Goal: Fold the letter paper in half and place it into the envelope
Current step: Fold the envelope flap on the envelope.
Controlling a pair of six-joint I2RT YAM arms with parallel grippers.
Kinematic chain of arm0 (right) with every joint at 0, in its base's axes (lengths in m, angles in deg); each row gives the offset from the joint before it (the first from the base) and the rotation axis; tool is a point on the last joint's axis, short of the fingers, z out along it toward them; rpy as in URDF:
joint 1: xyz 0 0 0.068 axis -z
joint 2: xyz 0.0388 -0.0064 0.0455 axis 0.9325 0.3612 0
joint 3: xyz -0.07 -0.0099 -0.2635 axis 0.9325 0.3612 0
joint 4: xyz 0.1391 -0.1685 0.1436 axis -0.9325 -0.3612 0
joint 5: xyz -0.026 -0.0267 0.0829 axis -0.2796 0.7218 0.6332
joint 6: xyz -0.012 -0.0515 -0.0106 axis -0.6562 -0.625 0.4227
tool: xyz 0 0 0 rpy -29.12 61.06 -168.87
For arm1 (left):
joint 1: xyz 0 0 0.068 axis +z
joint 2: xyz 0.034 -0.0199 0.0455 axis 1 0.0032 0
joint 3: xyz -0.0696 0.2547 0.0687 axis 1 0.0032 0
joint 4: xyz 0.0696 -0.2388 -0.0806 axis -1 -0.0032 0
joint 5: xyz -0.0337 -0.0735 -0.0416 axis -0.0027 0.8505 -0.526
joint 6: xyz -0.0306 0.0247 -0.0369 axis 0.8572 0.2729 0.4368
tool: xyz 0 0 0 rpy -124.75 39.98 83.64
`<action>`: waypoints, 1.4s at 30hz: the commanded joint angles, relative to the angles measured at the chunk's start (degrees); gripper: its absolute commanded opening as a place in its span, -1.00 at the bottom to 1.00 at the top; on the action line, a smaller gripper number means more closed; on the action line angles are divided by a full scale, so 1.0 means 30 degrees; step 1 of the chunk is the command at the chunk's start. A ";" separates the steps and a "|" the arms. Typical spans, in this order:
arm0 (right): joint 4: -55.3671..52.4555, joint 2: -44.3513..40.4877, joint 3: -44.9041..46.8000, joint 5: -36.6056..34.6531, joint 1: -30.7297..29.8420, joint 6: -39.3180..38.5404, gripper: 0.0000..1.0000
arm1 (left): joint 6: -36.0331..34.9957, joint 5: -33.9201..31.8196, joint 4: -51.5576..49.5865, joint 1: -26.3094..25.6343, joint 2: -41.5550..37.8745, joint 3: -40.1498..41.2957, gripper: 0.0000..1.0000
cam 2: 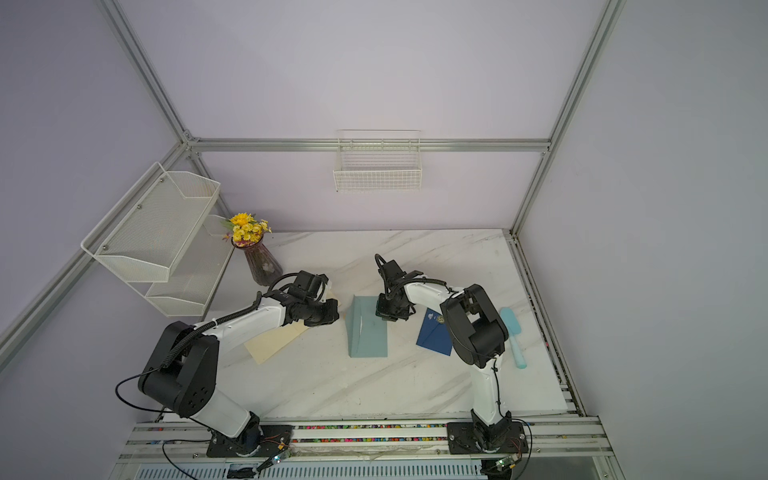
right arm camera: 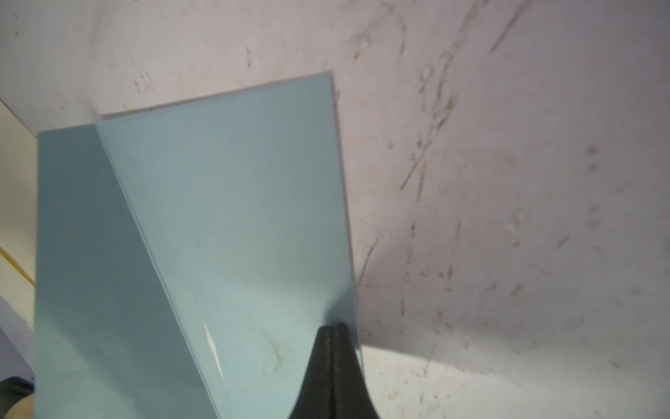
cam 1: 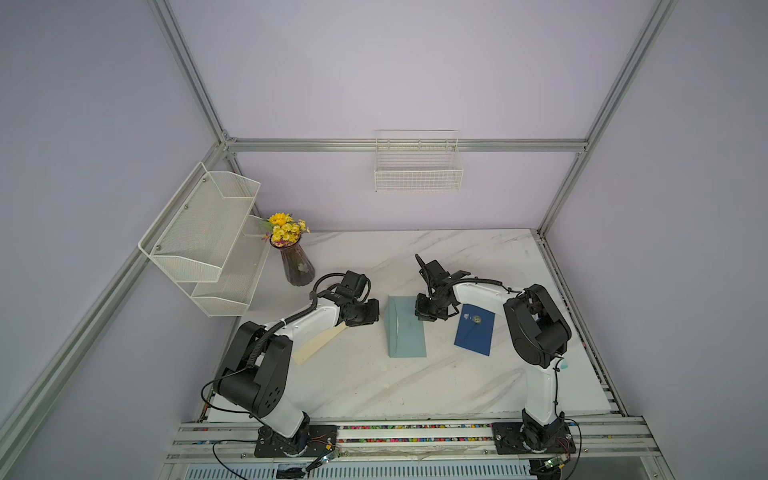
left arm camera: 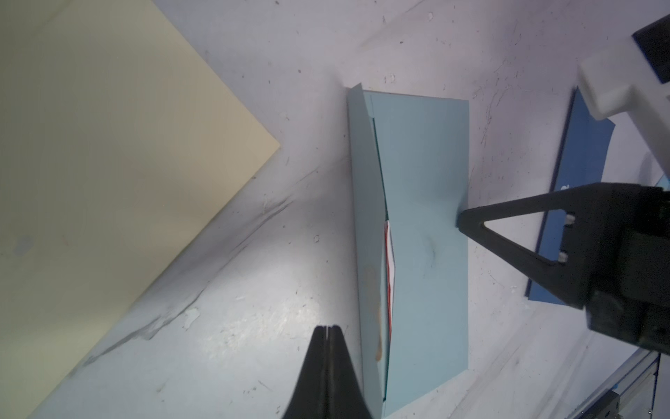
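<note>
Ideally, the closed right pincer [left arm camera: 460, 219] should have pinned the envelope [left arm camera: 427, 163] while the closed, empty left pincer [left arm camera: 328, 330] tucked the letter [left arm camera: 389, 254] deeper.

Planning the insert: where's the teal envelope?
Mid-table in both top views, the teal envelope lies between cream sheet and navy envelope, right pincer on its edge.

Flower vase [cam 1: 298, 266] at desk [cam 1: 374, 382] back-left corner, beside mesh rack [cam 1: 203, 237]. Wire basket [cam 1: 417, 174] on back wall. Turquoise tool [cam 2: 509, 322] near desk's right edge.
</note>
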 commanded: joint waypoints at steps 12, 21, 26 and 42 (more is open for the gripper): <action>0.1265 0.0242 0.0280 0.1302 -0.0040 0.1276 -1.00 | 0.1206 0.1807 0.1975 -0.1913 0.1695 -0.1961 -1.00; 0.1253 0.0389 -0.0139 0.1734 -0.0037 0.1385 -1.00 | 0.0676 0.2646 0.2127 -0.2137 0.4310 -0.3003 -1.00; 0.1165 0.0163 -0.0239 0.2065 -0.0046 0.1290 -1.00 | 0.0595 0.2970 0.2355 -0.2215 0.5378 -0.2725 -1.00; 0.3941 -0.0627 0.1511 0.4218 -0.0089 0.2668 -1.00 | 0.0661 0.3117 0.2602 -0.2257 0.6019 -0.2107 -1.00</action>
